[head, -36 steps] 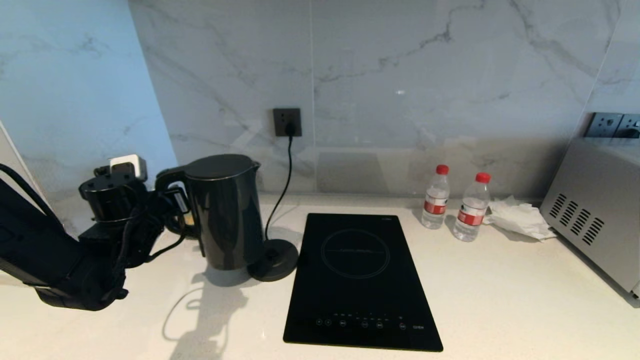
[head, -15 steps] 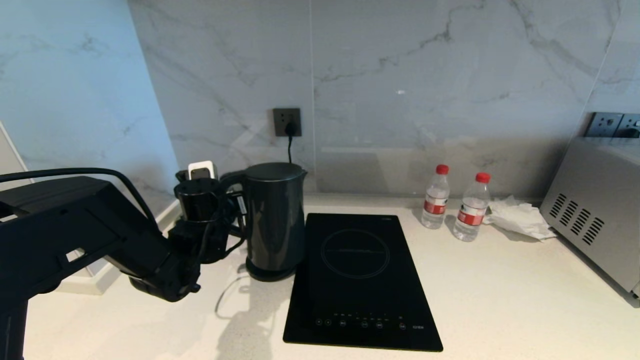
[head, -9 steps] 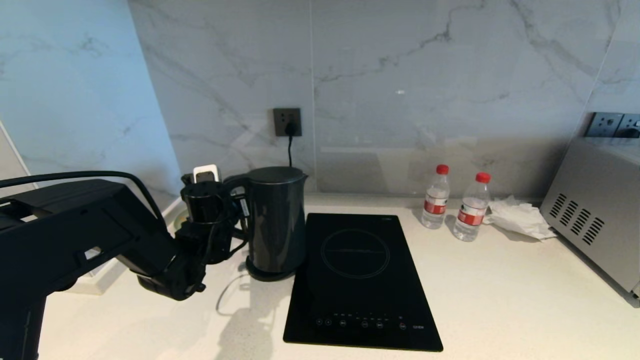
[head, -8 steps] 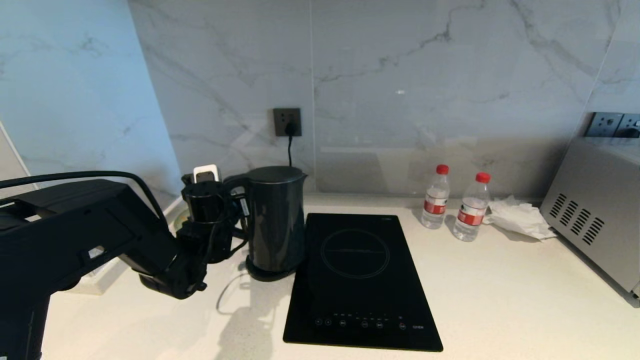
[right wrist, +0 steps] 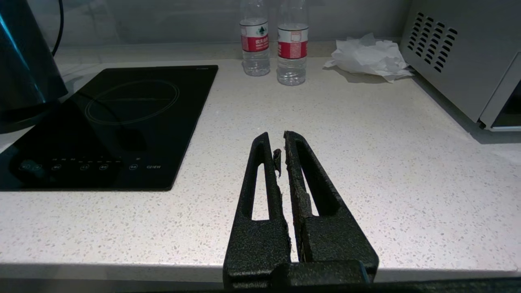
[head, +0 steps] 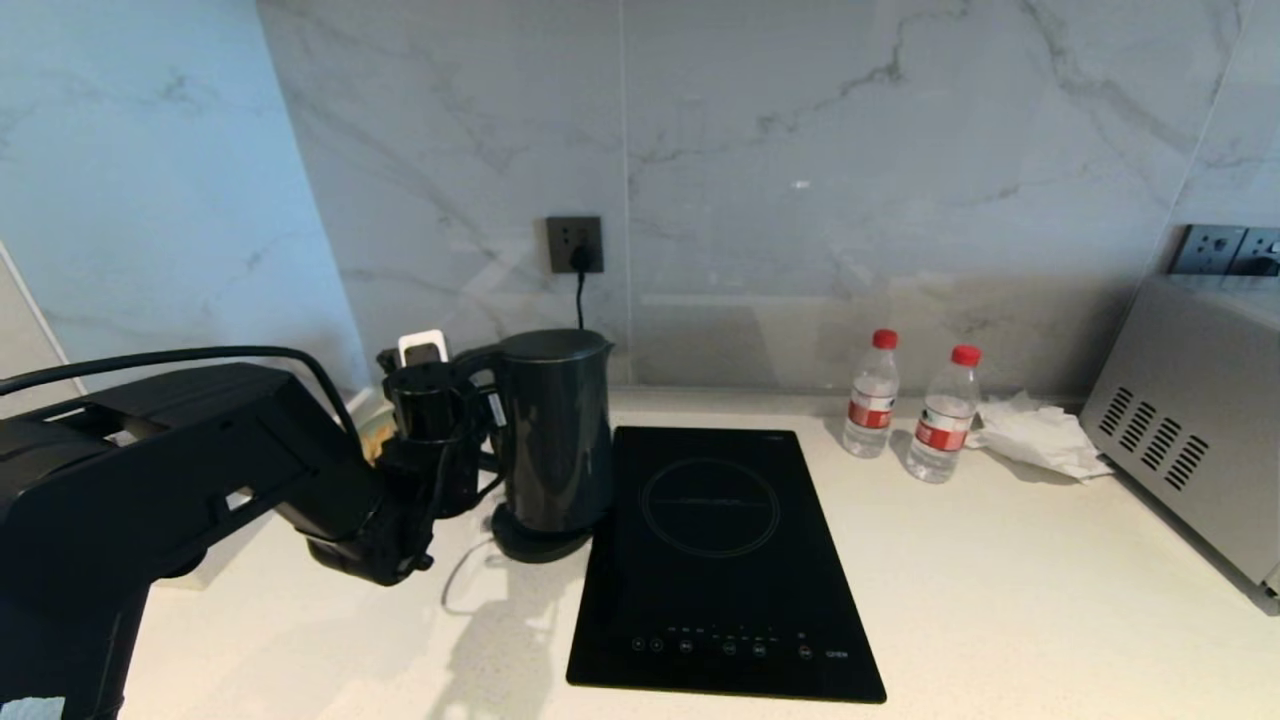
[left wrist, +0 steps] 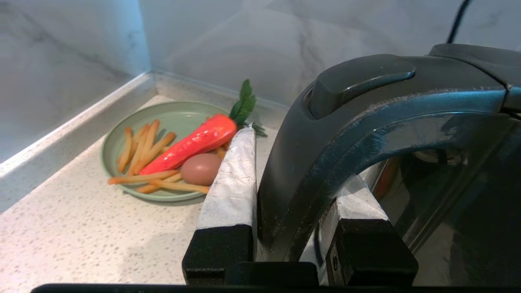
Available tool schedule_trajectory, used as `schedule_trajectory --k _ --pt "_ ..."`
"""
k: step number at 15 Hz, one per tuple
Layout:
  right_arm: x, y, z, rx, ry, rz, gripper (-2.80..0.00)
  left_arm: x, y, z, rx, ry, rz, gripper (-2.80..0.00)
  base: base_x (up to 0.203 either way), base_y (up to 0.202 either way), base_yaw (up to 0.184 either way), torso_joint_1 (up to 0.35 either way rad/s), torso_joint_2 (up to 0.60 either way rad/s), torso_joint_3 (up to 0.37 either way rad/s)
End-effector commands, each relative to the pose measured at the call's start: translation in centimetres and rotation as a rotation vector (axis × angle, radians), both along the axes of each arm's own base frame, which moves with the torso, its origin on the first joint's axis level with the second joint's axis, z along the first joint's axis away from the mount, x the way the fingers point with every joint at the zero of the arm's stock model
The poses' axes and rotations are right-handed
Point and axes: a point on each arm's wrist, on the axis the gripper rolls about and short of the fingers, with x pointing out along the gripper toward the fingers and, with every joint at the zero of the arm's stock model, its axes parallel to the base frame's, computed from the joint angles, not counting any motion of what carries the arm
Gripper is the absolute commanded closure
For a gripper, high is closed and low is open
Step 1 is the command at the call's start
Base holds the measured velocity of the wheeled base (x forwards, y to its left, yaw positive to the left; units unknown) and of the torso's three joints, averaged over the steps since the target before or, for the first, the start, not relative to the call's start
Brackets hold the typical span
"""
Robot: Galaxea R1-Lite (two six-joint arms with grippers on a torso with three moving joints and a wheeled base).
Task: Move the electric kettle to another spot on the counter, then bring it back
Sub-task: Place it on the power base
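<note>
— What's the room like from where you stand?

— A white speckled worktop [head: 1000,600] runs under a grey-veined marble wall. A black induction hob [head: 722,560] lies flat in the middle, 2 water bottles [head: 912,408] with red caps stand behind it to the right, then a crumpled tissue [head: 1038,436] and a silver appliance [head: 1195,420] with vent slots, cut off by the frame's right edge.

— And the electric kettle [head: 553,430]?

— Upright on its round base [head: 535,537], just left of the hob's back corner, below the wall socket [head: 574,244] where the cord is plugged in.

— Who has it?

— The left tool [left wrist: 285,179]. Its 2 taped fingers [left wrist: 234,179] pinch the loop handle, 1 on each side. The right tool [right wrist: 281,162] hangs over bare worktop at the front, its fingers pressed together on nothing.

— Anything you can't see properly?

— In the head view the left arm [head: 180,470] covers most of the corner. Only the wrist view shows a green plate [left wrist: 122,142] there with a toy carrot [left wrist: 191,142], an egg [left wrist: 200,167] and fries. Whether the kettle has fully settled on the base I cannot tell.
</note>
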Motion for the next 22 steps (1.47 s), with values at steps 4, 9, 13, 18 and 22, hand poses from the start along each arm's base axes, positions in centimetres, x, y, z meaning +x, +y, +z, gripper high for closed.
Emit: schedule_trajectory --k 4,9,13,18,22 --pt "0.0 0.0 0.0 0.000 0.000 0.000 0.00 0.4 1.3 -0.1 -0.006 -0.005 0.033 0.00 0.000 0.000 0.000 0.000 0.00 0.000" --pt "0.0 0.0 0.0 0.000 0.001 0.001 0.00 -0.8 2.2 -0.6 -0.030 0.004 0.040 0.00 0.000 0.000 0.000 0.000 0.00 0.000" --pt "0.0 0.0 0.0 0.000 0.000 0.000 0.00 -2.4 2.5 -1.0 -0.035 -0.012 0.032 0.00 0.000 0.000 0.000 0.000 0.00 0.000" --pt "0.0 0.0 0.0 0.000 0.000 0.000 0.00 -4.1 1.6 0.2 -0.035 -0.020 0.003 0.00 0.000 0.000 0.000 0.000 0.00 0.000" --pt "0.0 0.0 0.0 0.000 0.000 -0.001 0.00 -5.7 0.6 0.0 0.008 0.014 -0.032 0.00 0.000 0.000 0.000 0.000 0.00 0.000"
